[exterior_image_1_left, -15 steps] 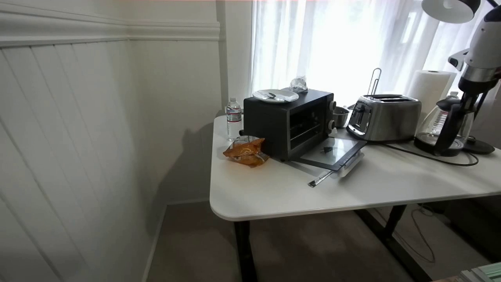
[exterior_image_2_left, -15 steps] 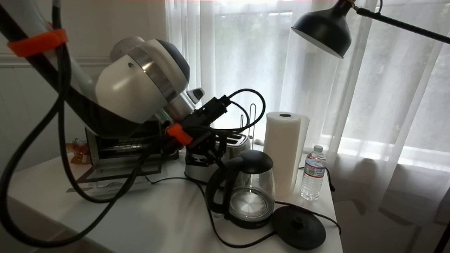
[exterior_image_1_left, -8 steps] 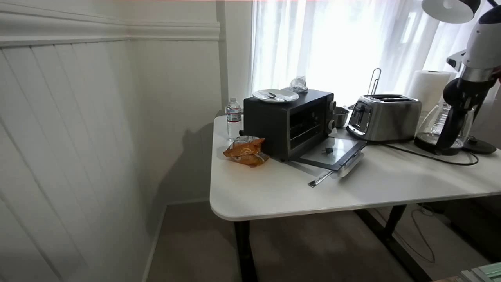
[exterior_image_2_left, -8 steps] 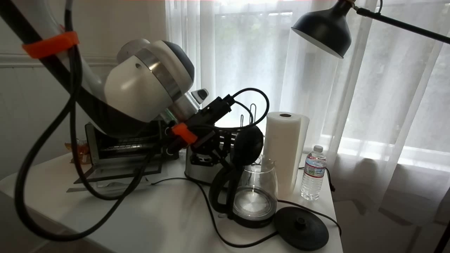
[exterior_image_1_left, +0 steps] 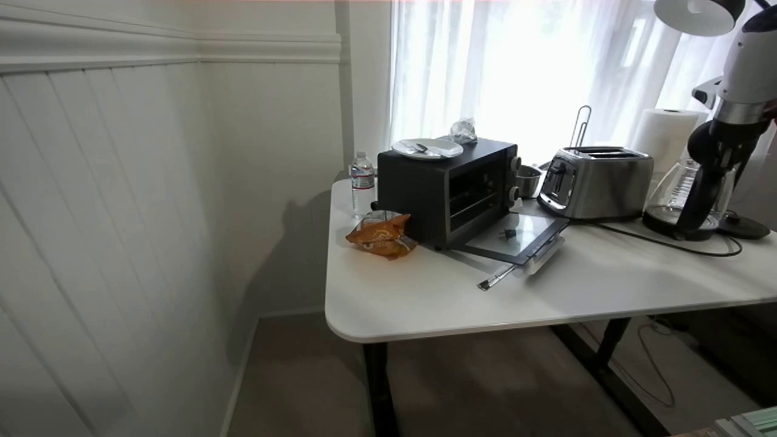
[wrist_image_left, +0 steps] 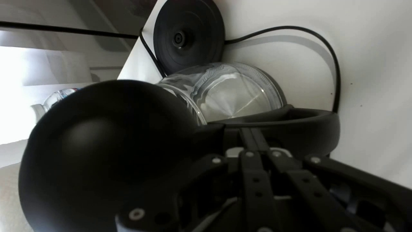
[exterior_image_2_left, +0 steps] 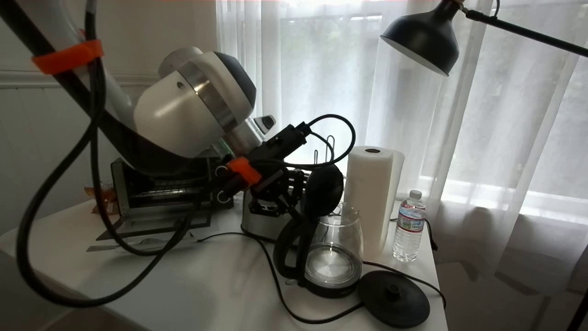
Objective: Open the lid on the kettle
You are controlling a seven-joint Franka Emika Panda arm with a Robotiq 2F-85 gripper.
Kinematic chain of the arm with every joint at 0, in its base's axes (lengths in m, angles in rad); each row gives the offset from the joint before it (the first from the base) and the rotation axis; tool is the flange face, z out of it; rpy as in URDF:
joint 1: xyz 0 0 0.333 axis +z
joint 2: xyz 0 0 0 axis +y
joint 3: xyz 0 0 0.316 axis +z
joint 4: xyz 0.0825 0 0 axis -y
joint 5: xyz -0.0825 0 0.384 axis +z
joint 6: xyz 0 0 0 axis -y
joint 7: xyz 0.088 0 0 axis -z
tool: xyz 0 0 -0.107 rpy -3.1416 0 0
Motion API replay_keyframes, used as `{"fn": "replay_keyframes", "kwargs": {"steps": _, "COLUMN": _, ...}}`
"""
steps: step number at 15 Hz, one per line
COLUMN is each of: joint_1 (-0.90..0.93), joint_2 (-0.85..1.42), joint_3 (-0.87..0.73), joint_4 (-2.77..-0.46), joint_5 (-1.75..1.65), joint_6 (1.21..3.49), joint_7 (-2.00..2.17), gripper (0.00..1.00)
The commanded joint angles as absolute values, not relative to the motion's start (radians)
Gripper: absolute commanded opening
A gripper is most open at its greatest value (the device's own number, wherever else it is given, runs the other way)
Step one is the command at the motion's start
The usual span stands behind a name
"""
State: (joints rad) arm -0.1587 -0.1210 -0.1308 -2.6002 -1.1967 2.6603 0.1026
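Nearest you in the wrist view, the fingers (wrist_image_left: 248,138) are drawn together, a thin seam between them and nothing in their grasp; their tips overlie the upper end of the black handle (wrist_image_left: 302,138). The lid (wrist_image_left: 103,158) lies immediately to their left in that view; in an exterior view it stands just past the tips, on the side away from the arm (exterior_image_2_left: 179,119). Note its attitude: the disc is tipped up on edge, broad face nearly vertical, at the handle side of the kettle (wrist_image_left: 236,93) rather than flat across the mouth. Whether the tips touch lid or handle cannot be settled where black overlaps black. You may judge the lifting done; the coming move presumably calls for backing off toward the arm, since a sideways brush could drop the lid.

The lid is a round, smooth, slightly domed black cap with one soft highlight. Below it, the kettle's body is clear glass with a bright floor. Farther off, the flat black base (wrist_image_left: 189,35) lies on the bench (wrist_image_left: 370,64) just beside the kettle; beyond stand a paper-towel roll (exterior_image_2_left: 367,207) and a water bottle (exterior_image_2_left: 409,225).
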Motion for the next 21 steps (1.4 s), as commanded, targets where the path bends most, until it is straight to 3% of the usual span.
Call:
{"fn": "replay_keyframes", "kwargs": {"steps": 1, "joint_1": -0.141, "joint_2": -0.106, "joint_3": -0.155, "joint_4": -2.658, "joint_5": -0.994, "joint_6": 2.674, "joint_7": -0.074, "gripper": 0.0}}
{"fn": "replay_keyframes", "kwargs": {"steps": 8, "joint_1": -0.105, "joint_2": -0.235, "joint_3": -0.149, "joint_4": -2.724, "joint_5": -0.577, "joint_6": 2.6, "joint_7": -0.367, "gripper": 0.0}}
{"fn": "replay_keyframes", "kwargs": {"steps": 14, "joint_1": -0.071, "joint_2": -0.404, "joint_3": -0.139, "joint_4": -2.691, "joint_5": -0.354, "joint_6": 2.363, "joint_7": -0.459, "gripper": 0.0}}
{"fn": "replay_keyframes", "kwargs": {"steps": 15, "joint_1": -0.064, "joint_2": -0.437, "joint_3": -0.141, "joint_4": -2.676, "joint_5": -0.322, "joint_6": 2.312, "joint_7": -0.464, "gripper": 0.07}}
{"fn": "replay_keyframes", "kwargs": {"steps": 16, "joint_1": -0.061, "joint_2": -0.464, "joint_3": -0.141, "joint_4": -2.659, "joint_5": -0.302, "joint_6": 2.265, "joint_7": -0.458, "gripper": 0.27}}
{"fn": "replay_keyframes", "kwargs": {"steps": 21, "joint_1": -0.054, "joint_2": -0.578, "joint_3": -0.139, "joint_4": -2.564, "joint_5": -0.251, "joint_6": 2.075, "joint_7": -0.425, "gripper": 0.6}}
